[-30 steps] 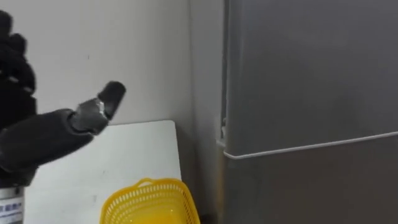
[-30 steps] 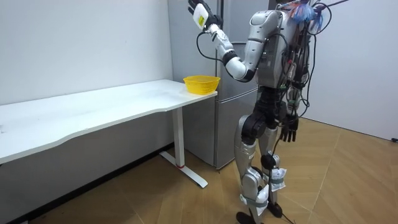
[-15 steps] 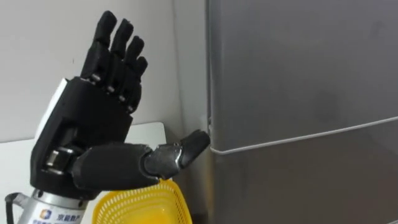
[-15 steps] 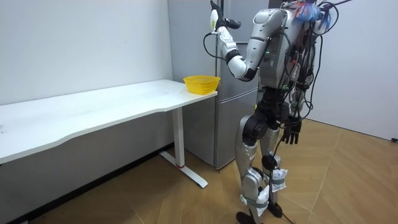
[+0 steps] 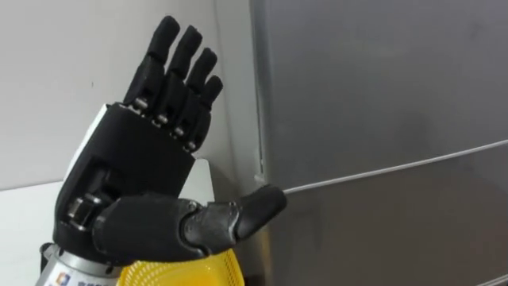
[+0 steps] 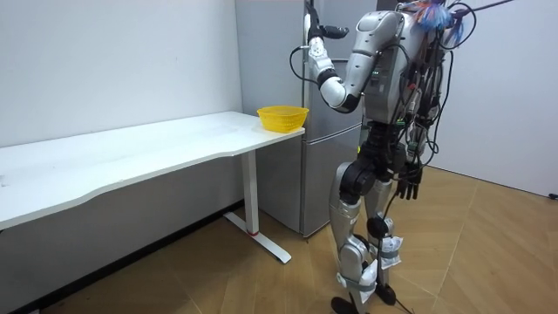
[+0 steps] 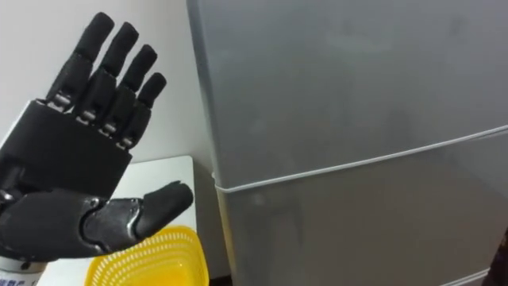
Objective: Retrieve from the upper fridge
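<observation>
The grey fridge's upper door (image 5: 381, 79) is closed, and a thin seam (image 5: 397, 165) divides it from the lower door. My left hand (image 5: 135, 175) is raised in front of me, open, fingers straight up. Its thumb points at the door's left edge, about level with the seam, and I cannot tell whether it touches. It holds nothing. In the room view I stand facing the fridge (image 6: 279, 52) with the left hand (image 6: 312, 22) lifted high. My right hand (image 6: 408, 183) hangs by my hip, fingers relaxed and empty.
A yellow mesh basket (image 5: 182, 270) stands on the corner of the white table (image 5: 20, 214), right beside the fridge and under my left hand. The long table (image 6: 131, 153) runs along the white wall. Wooden floor lies open behind me.
My left hand has moved right, from beside the wall to the fridge door's left edge, and stands upright with its thumb toward the seam. The eye view has shifted slightly.
</observation>
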Tool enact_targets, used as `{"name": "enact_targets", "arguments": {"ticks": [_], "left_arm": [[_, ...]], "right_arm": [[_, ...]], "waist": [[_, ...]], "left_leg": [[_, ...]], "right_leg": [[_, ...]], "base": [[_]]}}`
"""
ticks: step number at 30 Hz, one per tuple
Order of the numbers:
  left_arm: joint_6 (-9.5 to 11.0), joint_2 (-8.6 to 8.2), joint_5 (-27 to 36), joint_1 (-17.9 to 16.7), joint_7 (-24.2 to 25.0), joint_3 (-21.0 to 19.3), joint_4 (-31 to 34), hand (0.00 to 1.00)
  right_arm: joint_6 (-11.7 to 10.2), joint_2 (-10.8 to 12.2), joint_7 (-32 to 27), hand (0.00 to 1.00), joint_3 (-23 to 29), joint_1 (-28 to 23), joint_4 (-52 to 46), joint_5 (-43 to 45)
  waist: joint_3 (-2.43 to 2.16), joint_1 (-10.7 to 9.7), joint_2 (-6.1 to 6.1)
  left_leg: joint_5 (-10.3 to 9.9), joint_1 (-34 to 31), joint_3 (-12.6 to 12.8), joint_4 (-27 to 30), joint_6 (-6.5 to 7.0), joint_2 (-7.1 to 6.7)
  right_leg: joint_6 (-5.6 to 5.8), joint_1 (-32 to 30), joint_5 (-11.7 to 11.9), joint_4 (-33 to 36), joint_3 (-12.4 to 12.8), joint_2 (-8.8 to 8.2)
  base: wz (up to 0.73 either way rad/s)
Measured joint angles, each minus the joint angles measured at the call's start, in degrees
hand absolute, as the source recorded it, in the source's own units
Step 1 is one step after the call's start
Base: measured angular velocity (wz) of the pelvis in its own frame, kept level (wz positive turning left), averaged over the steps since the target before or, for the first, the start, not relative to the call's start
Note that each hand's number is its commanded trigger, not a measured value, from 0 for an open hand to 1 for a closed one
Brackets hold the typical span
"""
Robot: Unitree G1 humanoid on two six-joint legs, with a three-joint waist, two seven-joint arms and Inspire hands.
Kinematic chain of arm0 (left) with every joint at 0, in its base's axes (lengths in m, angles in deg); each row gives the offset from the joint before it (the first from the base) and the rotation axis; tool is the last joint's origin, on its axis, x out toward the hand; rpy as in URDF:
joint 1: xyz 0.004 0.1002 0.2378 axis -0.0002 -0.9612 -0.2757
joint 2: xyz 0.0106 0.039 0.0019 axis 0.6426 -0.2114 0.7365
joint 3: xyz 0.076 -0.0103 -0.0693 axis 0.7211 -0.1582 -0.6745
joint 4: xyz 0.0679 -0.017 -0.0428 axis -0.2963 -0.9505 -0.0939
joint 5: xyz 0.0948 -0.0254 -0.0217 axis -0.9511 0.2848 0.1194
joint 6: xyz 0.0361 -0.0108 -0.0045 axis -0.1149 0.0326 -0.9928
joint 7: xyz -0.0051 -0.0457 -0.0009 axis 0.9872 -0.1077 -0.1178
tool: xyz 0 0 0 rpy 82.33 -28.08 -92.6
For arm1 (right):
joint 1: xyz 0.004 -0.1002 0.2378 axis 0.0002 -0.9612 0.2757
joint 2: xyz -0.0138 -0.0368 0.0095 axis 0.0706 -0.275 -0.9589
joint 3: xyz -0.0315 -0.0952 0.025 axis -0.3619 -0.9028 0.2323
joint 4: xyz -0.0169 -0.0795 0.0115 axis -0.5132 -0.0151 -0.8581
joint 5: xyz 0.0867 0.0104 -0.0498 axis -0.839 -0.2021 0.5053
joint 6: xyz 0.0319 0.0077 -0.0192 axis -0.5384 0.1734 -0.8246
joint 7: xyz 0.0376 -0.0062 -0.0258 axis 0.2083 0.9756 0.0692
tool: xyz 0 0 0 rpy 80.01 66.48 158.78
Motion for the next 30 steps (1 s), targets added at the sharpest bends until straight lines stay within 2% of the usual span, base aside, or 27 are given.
{"name": "enact_targets", "arguments": {"ticks": [11, 14, 17, 20, 24, 30], "left_arm": [[-2.1, -0.01, -0.3, 0.0, 1.3, 2.3, -3.8, 0.0], [-2.5, 0.0, -2.5, -0.1, 1.5, 3.4, -6.4, 0.0], [-4.1, 0.01, -5.1, -0.1, 1.0, 5.0, -8.4, 0.0], [-4.6, 0.09, -9.9, -0.1, 0.3, 6.6, -9.0, 0.0], [-5.2, 0.09, -13.7, -0.1, 0.1, 7.4, -9.0, 0.0], [-5.7, 0.08, -13.8, -0.1, 0.6, 7.6, -9.1, 0.0]], "right_arm": [[0.6, 0.0, -0.6, 0.0, 0.0, 0.6, 0.9, 0.2], [1.2, 0.0, -0.6, 0.0, -0.2, 0.7, 1.2, 0.0], [1.5, 0.0, -0.6, 0.0, -2.2, 0.8, 1.3, 0.0], [2.0, 0.0, -0.6, 0.0, -2.3, 0.7, 1.5, 0.2], [2.4, 0.1, -0.6, 0.0, -2.4, 0.7, 1.8, 0.2], [2.7, 0.1, -0.4, 0.0, -4.6, 1.0, 1.8, 0.2]], "waist": [[0.06, -0.2, -0.05], [0.1, -0.1, -0.1], [0.34, -0.2, -0.48], [0.6, -0.4, -0.87], [0.61, -0.4, -0.97], [0.45, -0.5, -0.92]], "left_leg": [[0.0, 0.0, 0.2, -0.1, 0.04, -0.01], [0.0, 0.2, 0.6, -0.3, 0.02, 0.02], [0.0, 0.2, 0.8, -0.4, 0.02, 0.02], [0.0, 0.2, 0.5, -0.3, 0.03, 0.02], [0.0, 0.1, 0.5, -0.3, 0.03, 0.01], [0.0, 0.1, 0.5, -0.3, 0.03, 0.1]], "right_leg": [[0.04, 0.0, 0.0, -0.2, 0.2, -0.01], [0.04, 0.0, 0.0, 0.0, 0.7, 0.1], [0.04, -0.3, 0.0, -0.1, 0.9, 0.16], [0.04, -0.1, 0.0, -0.2, 0.9, 0.29], [0.03, -0.2, 0.0, -0.2, 0.8, 0.38], [0.01, -0.2, 0.0, -0.2, 0.8, 0.32]], "base": [[-0.01], [-0.06], [-0.03], [0.0], [0.0], [0.0]]}}
